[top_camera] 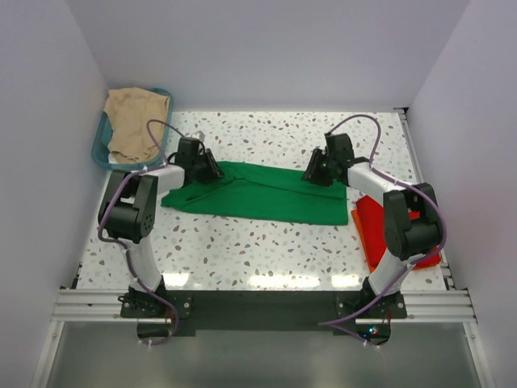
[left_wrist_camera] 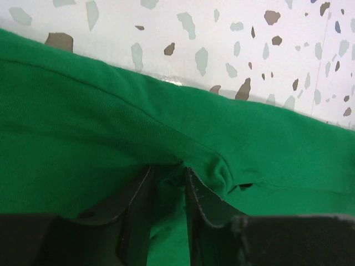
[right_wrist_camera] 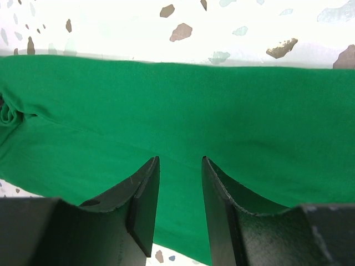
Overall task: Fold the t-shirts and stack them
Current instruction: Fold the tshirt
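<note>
The bright green t-shirt (top_camera: 258, 192) lies as a long folded band across the middle of the table. My left gripper (top_camera: 203, 168) is at its far left end. In the left wrist view the jaws (left_wrist_camera: 168, 173) are closed on a puckered fold of the green cloth (left_wrist_camera: 100, 111). My right gripper (top_camera: 319, 170) is at the shirt's far right end. In the right wrist view its jaws (right_wrist_camera: 179, 160) stand apart over flat green cloth (right_wrist_camera: 183, 100), gripping nothing. The red-orange t-shirt (top_camera: 373, 230) lies folded at the right edge, partly hidden under my right arm.
A teal plastic basket (top_camera: 100, 139) holding a beige cloth (top_camera: 133, 117) stands at the far left corner. White walls enclose the speckled table (top_camera: 258, 250) on three sides. A metal rail runs along the near edge by the arm bases.
</note>
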Robot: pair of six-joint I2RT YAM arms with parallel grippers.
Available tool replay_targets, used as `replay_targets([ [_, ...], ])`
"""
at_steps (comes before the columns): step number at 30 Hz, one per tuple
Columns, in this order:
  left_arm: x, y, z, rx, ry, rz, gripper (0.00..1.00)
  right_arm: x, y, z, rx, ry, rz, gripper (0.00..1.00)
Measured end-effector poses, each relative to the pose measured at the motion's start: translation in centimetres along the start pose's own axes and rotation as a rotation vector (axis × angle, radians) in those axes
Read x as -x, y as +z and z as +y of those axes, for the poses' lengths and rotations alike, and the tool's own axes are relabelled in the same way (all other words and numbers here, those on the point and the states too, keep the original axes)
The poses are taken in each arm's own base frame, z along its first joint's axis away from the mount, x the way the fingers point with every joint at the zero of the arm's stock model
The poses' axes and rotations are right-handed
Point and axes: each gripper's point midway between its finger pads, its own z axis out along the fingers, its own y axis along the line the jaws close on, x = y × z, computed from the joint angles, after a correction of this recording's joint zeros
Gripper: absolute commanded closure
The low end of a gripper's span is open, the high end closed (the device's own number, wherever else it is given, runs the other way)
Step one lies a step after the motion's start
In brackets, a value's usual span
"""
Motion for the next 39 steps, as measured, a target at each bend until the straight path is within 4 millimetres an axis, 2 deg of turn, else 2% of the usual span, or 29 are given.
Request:
replay_targets([
  [3,-0.7,-0.4,-0.2,-0.023,0.003,0.003,0.73,-0.1,0.0,-0.1,-0.001,0.001,0.001,0.6],
  [12,-3.7,-2.1,-0.9,-0.086,0.012,0.036,0.73,-0.2,0.1,-0.1,-0.001,0.0,0.001,0.6],
  [24,-5.2,-3.7,-2.8,-0.188,0.024,0.023,0.58,-0.2,0.2,-0.2,-0.002,0.001,0.003,0.61],
  [32,-7.9,-5.3,-4.3,-0.28,0.023,0.063,0.55,-0.4,0.3,-0.3,-0.005,0.002,0.008,0.61],
  [35,-7.4,-6.6,-5.1,-0.302,0.022,0.04,0.55,-0.4,0.3,-0.3,-0.005,0.0,0.008,0.61],
  [39,-4.7,-8.8,-6.2,-0.299,0.028,-0.072,0.58,-0.4,0.4,-0.5,-0.015,-0.005,0.012,0.61],
])
